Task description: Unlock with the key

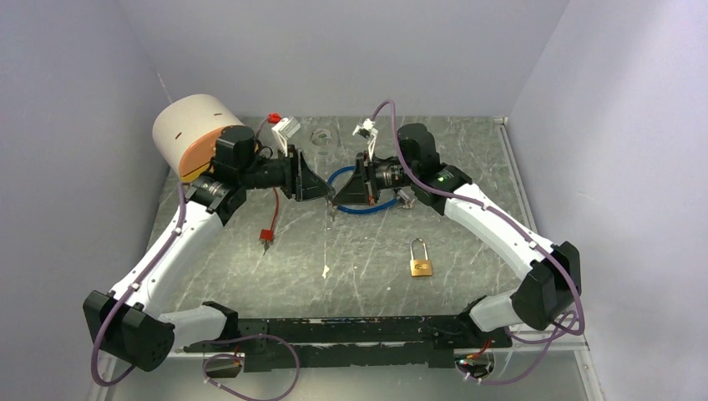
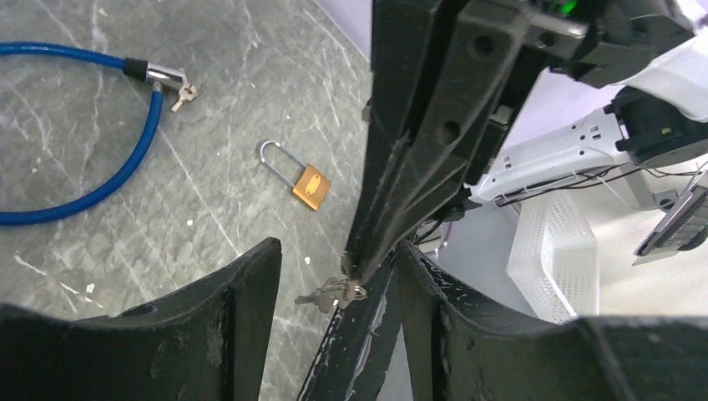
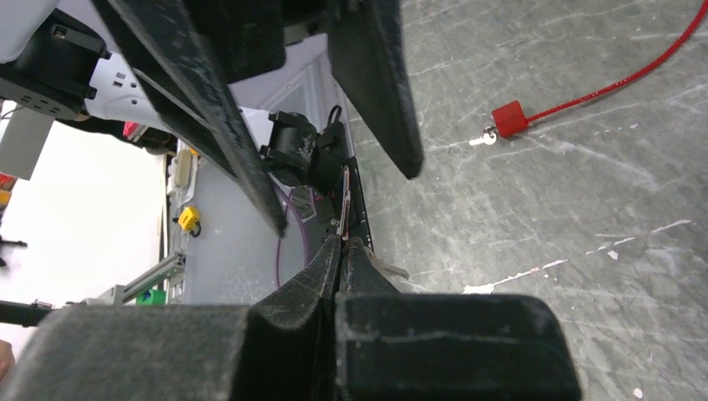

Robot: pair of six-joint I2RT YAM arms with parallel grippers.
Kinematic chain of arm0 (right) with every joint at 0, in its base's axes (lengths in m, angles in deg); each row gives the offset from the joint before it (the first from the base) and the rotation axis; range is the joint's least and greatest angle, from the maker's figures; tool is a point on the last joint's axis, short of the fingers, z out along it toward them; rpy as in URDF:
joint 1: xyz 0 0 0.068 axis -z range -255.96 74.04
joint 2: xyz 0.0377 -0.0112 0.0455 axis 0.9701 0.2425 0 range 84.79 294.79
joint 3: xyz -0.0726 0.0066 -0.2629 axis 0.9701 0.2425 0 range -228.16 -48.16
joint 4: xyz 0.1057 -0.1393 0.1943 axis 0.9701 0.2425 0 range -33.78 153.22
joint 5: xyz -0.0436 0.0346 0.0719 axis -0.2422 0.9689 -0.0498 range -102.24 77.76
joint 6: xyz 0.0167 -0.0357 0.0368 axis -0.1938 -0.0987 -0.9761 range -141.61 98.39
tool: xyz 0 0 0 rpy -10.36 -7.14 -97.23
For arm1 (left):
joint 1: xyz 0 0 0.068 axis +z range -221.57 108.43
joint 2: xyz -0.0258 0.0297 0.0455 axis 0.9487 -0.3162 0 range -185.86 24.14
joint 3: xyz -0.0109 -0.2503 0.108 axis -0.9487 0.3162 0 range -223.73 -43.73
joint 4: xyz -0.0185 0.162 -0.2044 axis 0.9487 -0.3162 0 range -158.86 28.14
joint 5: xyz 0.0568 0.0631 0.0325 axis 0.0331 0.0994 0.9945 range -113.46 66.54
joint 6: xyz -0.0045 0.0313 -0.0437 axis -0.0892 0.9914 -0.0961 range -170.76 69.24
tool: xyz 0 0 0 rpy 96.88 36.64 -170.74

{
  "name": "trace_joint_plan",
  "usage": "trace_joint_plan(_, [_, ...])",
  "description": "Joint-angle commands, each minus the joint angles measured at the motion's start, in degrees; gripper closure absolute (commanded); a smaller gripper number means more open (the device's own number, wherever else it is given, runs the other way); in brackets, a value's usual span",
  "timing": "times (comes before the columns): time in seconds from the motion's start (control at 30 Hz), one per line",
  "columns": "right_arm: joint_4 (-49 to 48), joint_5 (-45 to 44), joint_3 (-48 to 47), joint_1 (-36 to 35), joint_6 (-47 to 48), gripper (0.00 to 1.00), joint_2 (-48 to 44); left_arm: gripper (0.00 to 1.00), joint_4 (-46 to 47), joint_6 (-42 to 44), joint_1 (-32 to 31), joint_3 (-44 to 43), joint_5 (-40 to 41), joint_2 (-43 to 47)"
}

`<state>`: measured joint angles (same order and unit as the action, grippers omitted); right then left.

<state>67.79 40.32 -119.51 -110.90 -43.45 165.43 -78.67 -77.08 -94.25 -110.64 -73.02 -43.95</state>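
The brass padlock [image 1: 421, 266] lies flat on the table with its shackle closed; the left wrist view also shows this padlock [image 2: 309, 185]. My right gripper [image 3: 341, 242] is shut on the key [image 3: 343, 200], pinched at the fingertips. In the left wrist view the key [image 2: 334, 292] and its small ring hang from the tips of the right fingers [image 2: 434, 125]. My left gripper [image 2: 338, 276] is open, its jaws standing either side of the right gripper's tip and the key, with a gap on the left side. Both grippers meet tip to tip mid-table, left gripper [image 1: 324, 192] and right gripper [image 1: 339, 199].
A blue cable lock [image 1: 376, 209] with keys in it lies under the grippers. A red cable lock [image 1: 269, 234] lies to the left, a large tan and white roll [image 1: 188, 134] at the back left. Pale lavender walls close in three sides.
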Motion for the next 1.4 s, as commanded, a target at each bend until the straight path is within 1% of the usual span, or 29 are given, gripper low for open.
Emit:
trace_joint_plan(0.0, [-1.5, 1.1, -3.3, -0.3, 1.6, 1.0, 0.2, 0.43, -2.4, 3.2, 0.0, -2.2, 0.6, -0.7])
trace_joint_plan(0.1, [-1.0, 2.0, -3.7, -0.4, 2.0, 1.0, 0.5, 0.51, -2.1, 3.6, 0.0, -2.5, -2.9, -1.4])
trace_joint_plan(0.27, [-0.7, 2.6, -4.1, -0.5, 2.2, 1.0, 0.7, 0.78, -1.4, 4.2, 0.0, -2.4, -6.2, -1.6])
trace_joint_plan(0.33, [-0.6, 2.9, -4.1, -0.5, 2.4, 1.0, 0.8, 0.84, 0.3, 3.4, 0.0, -1.6, -6.4, -0.9])
trace_joint_plan(0.4, [-0.4, 3.4, -4.1, -0.5, 2.7, 1.0, 0.9, 0.87, 2.4, 2.7, 0.0, -0.7, -6.7, -0.3])
trace_joint_plan(0.47, [-0.3, 3.8, -4.0, -0.5, 3.0, 1.0, 0.9, 0.89, 3.9, 1.9, 0.0, 0.1, -7.2, -0.1])
trace_joint_plan(0.53, [0.2, 4.2, -4.0, -0.5, 3.4, 1.0, 0.8, 0.89, 4.3, 1.8, 0.0, 0.4, -7.7, -0.1])
trace_joint_plan(0.57, [0.5, 4.4, -4.0, -0.5, 3.8, 1.0, 0.9, 0.85, 4.0, 2.1, 0.0, 0.2, -8.0, -0.3])
trace_joint_plan(0.63, [1.4, 4.5, -4.3, -0.5, 4.4, 1.0, 1.0, 0.7, 2.4, 3.1, 0.0, -0.3, -7.9, -0.6])
trace_joint_plan(0.67, [1.8, 4.5, -4.4, -0.5, 4.7, 1.0, 1.0, 0.65, 1.5, 3.6, 0.0, -0.6, -7.9, -0.7])
trace_joint_plan(0.73, [2.7, 4.6, -4.5, -0.5, 5.3, 1.0, 1.1, 0.59, 0.1, 4.7, 0.0, -1.1, -7.2, -0.6])
trace_joint_plan(0.77, [3.0, 4.7, -4.6, -0.6, 5.6, 1.0, 1.1, 0.58, -0.6, 5.2, 0.0, -1.2, -6.9, -0.6])
trace_joint_plan(0.83, [3.4, 4.7, -4.5, -0.6, 5.8, 1.0, 1.2, 0.62, -0.7, 5.7, 0.0, -1.2, -6.8, -0.4])
trace_joint_plan(0.93, [3.5, 5.0, -4.3, -0.6, 6.0, 1.0, 1.1, 0.75, 0.5, 5.0, 0.0, -0.7, -7.7, -0.2])
trace_joint_plan(1.07, [4.3, 5.7, -4.5, -0.6, 6.6, 1.0, 1.2, 0.82, 1.7, 4.4, 0.0, 0.0, -8.8, -0.2])
trace_joint_plan(1.13, [5.2, 5.8, -4.6, -0.6, 7.2, 1.0, 1.3, 0.88, 1.9, 4.6, 0.0, 0.1, -9.2, -0.2])
trace_joint_plan(1.2, [6.0, 5.7, -4.8, -0.6, 7.7, 1.0, 1.4, 0.96, 1.8, 4.7, 0.0, 0.1, -9.5, -0.2])
trace_joint_plan(1.27, [6.0, 5.6, -4.9, -0.6, 7.7, 1.0, 1.4, 0.97, 1.9, 4.7, 0.0, 0.2, -9.9, -0.2])
trace_joint_plan(1.3, [5.8, 5.6, -4.9, -0.6, 7.6, 1.0, 1.4, 0.96, 1.8, 4.7, 0.0, 0.1, -10.1, -0.3])
trace_joint_plan(1.37, [5.4, 5.5, -4.8, -0.7, 7.5, 1.0, 1.3, 0.85, 1.4, 4.6, 0.0, 0.1, -10.5, -0.6])
